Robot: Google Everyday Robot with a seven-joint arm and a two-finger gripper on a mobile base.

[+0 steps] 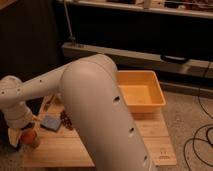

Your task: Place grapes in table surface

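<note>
A: Biggest thing first?
B: Bulky white jointed robot arm [107, 115], filling the middle foreground, then bending away toward the left edge. Covers a good part of what lies behind.
A: And beneath?
B: Flat light tan wooden tabletop [152, 137] with visible plank grain, running from lower left to lower right. On its far right part, a rectangular orange-yellow plastic bin [141, 91], open side up.
A: Where to look for the gripper?
B: Far left, below the arm's rounded white wrist: pale gripper [15, 133], pointing down over the table's left end. Clenched or released? Cannot tell.
A: Smaller things nearby?
B: Flat blue square sponge [51, 122], lying on the wood just right of the gripper. Just beside its right edge, a small bunch of dark purple-brown round grapes [65, 120] — resting on the tabletop, apart from the gripper, partly tucked behind the big arm link. Last, a jar with a round orange lid [28, 138], close beside the gripper at the front left corner — touching or not, hard to say.
</note>
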